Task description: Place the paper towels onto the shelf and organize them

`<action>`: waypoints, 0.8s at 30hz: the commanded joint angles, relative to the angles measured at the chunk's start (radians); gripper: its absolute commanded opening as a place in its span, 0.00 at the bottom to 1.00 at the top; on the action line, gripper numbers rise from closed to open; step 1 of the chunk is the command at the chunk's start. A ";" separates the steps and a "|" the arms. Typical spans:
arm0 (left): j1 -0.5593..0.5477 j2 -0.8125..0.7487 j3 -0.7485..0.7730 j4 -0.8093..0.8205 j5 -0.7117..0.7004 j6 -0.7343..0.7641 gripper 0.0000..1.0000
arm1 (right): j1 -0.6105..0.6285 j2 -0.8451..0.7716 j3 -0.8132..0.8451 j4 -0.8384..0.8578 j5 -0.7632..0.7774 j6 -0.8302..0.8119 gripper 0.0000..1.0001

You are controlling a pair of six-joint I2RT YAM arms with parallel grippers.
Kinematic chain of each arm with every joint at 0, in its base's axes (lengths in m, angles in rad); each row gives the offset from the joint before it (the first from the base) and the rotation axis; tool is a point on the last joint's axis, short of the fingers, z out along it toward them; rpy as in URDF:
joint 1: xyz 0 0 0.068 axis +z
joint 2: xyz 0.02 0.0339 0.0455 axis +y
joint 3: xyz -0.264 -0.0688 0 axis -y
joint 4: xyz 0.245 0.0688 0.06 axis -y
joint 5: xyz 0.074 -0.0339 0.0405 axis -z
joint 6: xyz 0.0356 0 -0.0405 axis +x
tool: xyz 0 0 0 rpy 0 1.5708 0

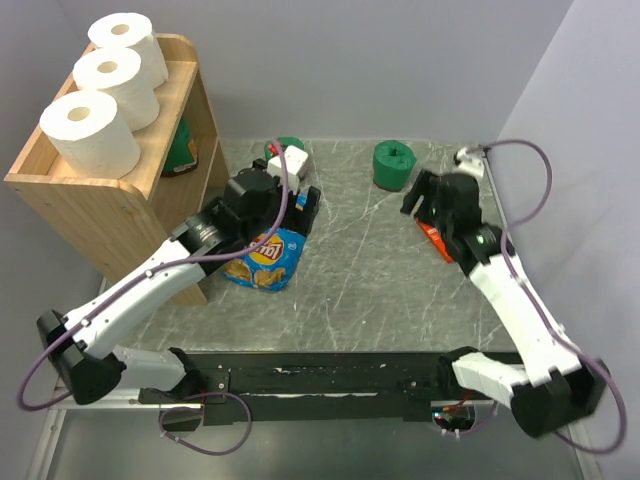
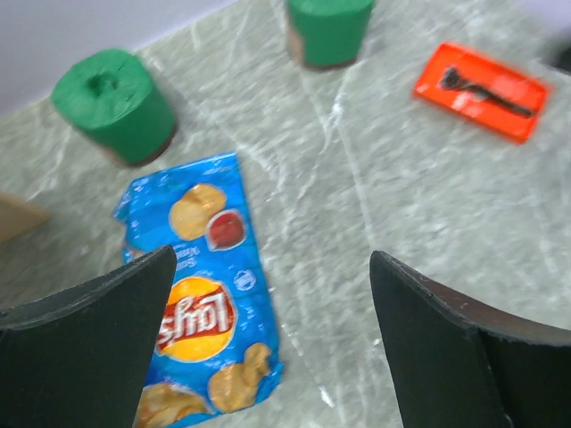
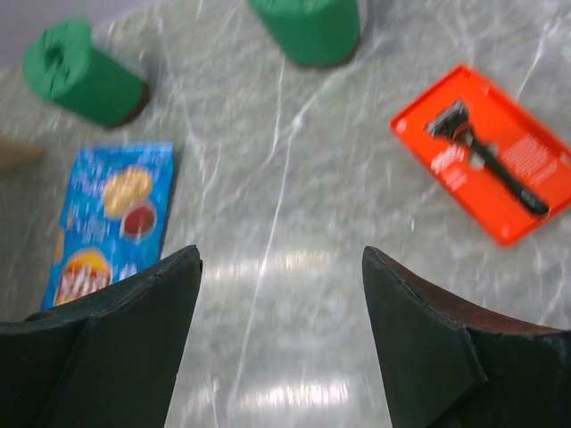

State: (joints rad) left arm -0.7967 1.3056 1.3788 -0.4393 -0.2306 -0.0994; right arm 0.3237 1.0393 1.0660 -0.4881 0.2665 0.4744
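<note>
Three white paper towels (image 1: 92, 130) stand in a row on the top tray of the wooden shelf (image 1: 90, 205). One dark green roll (image 1: 182, 150) sits on a lower tier. A second green roll (image 1: 292, 144) stands on the table behind my left gripper (image 1: 303, 208) and also shows in the left wrist view (image 2: 111, 102) and the right wrist view (image 3: 80, 73). A third green roll (image 1: 393, 165) stands left of my right gripper (image 1: 418, 198); it also shows in both wrist views (image 2: 328, 28) (image 3: 308, 27). Both grippers (image 2: 272, 303) (image 3: 281, 285) are open, empty and above the table.
A blue chip bag (image 1: 265, 258) lies flat under the left arm; it also shows in both wrist views (image 2: 201, 285) (image 3: 111, 223). A flat orange razor pack (image 1: 436, 240) lies under the right gripper and appears in both wrist views (image 2: 482, 89) (image 3: 486, 152). A wall runs along the right side.
</note>
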 commanded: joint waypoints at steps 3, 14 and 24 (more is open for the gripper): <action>-0.004 -0.062 -0.159 0.152 0.091 -0.049 0.96 | -0.161 0.264 0.196 0.105 0.004 0.001 0.80; -0.012 -0.058 -0.159 0.142 0.194 -0.083 0.96 | -0.379 0.735 0.514 0.062 -0.168 0.024 0.80; -0.024 -0.074 -0.161 0.136 0.171 -0.074 0.96 | -0.480 0.950 0.744 0.068 -0.380 0.038 0.78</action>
State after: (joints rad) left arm -0.8143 1.2713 1.2102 -0.3447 -0.0658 -0.1608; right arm -0.1341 1.9759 1.7222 -0.4423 -0.0170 0.5076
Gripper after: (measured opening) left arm 0.963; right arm 0.794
